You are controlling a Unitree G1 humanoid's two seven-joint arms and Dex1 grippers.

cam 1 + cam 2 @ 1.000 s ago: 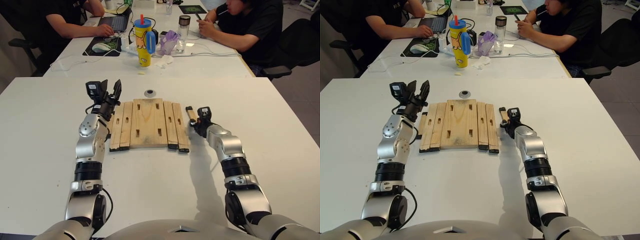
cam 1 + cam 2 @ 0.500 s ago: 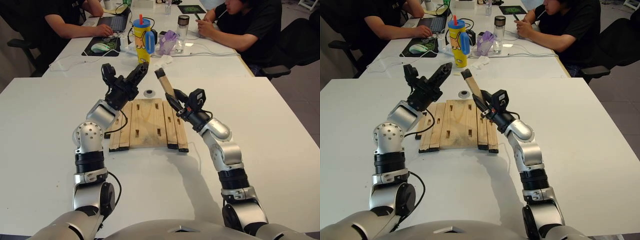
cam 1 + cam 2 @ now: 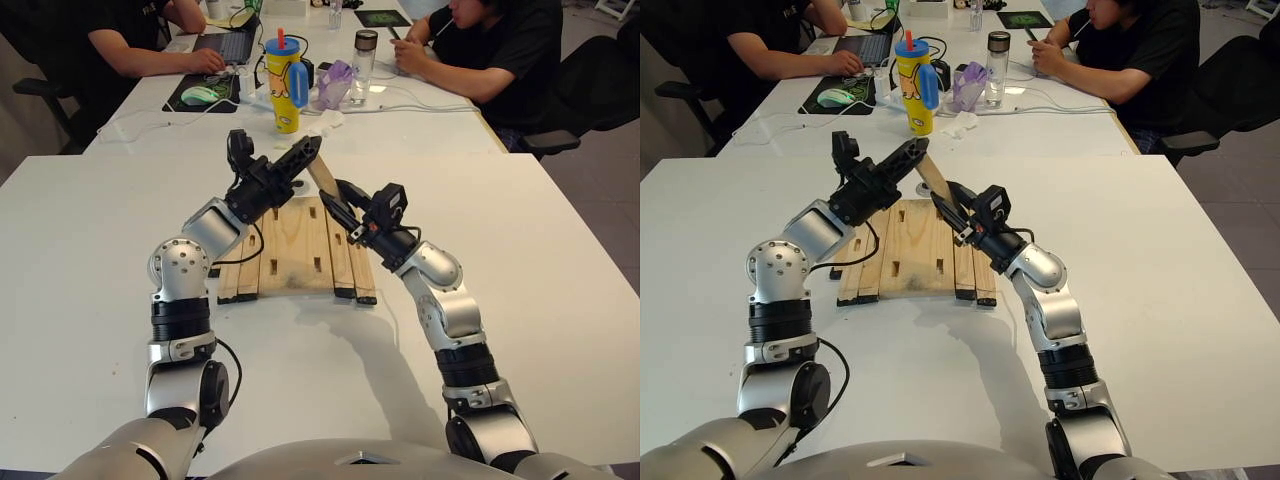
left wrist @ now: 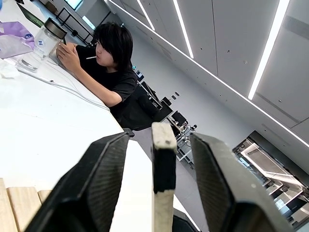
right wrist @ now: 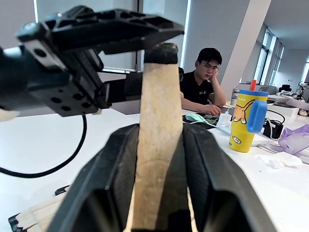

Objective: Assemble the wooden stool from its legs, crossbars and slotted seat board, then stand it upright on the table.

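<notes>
above the seat board point(image 3: 295, 240), well clear of the desk point(image 3: 90, 260): right pincer point(image 3: 343, 207) clenched on the lower part of a wooden crossbar point(image 3: 323, 178), left pincer point(image 3: 312, 150) spread wide around its upper end, gaps on both sides. probably a handover. risks: releasing on the right before closing on the left, dropping the crossbar onto the board and the loose slats point(image 3: 352, 262) beside it; closing off-centre, twisting the crossbar askew.

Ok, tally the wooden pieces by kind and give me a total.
Wide slotted board: 1
Narrow pieces lying beside it: 4
Short piece held up in the right hand: 1
Total: 6
A dark strip by the left arm is too hidden to count.
</notes>
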